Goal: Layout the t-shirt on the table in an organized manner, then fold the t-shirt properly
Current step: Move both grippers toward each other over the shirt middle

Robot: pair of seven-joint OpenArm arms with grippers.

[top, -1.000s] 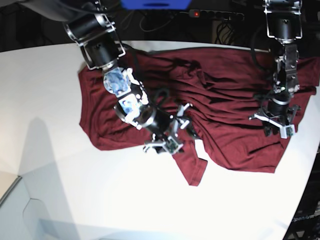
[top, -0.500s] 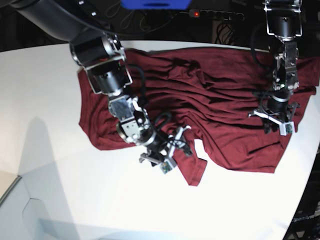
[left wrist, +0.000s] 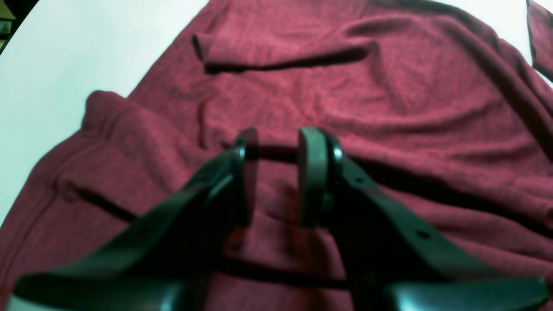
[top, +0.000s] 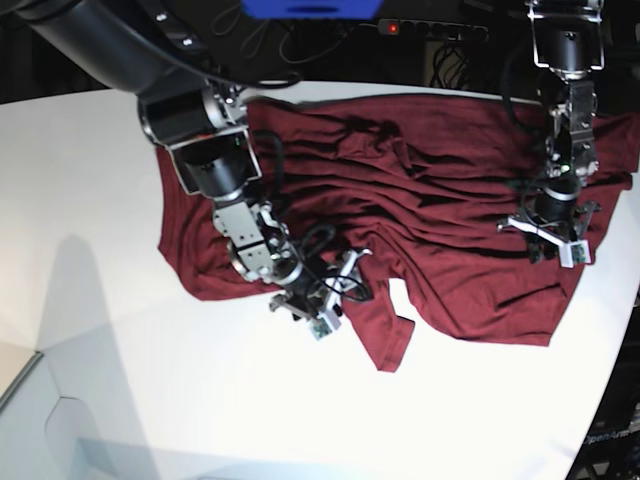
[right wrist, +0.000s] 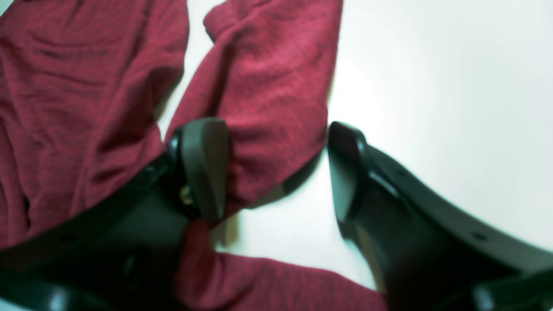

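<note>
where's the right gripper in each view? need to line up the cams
Base: right gripper lower centre-left, at the t-shirt's front sleeve.
Right wrist: right gripper centre, jaws open, sleeve edge and white table between them.
Left wrist: not in it.
Shared landmark: the maroon t-shirt.

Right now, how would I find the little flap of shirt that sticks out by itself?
Start at the big white table and find the dark red t-shirt spread across its far side. Follow the shirt's near edge to the middle, beside the right end effector. The flap is the narrow tongue of cloth poking onto bare table, unlike the wide, wrinkled body.
</note>
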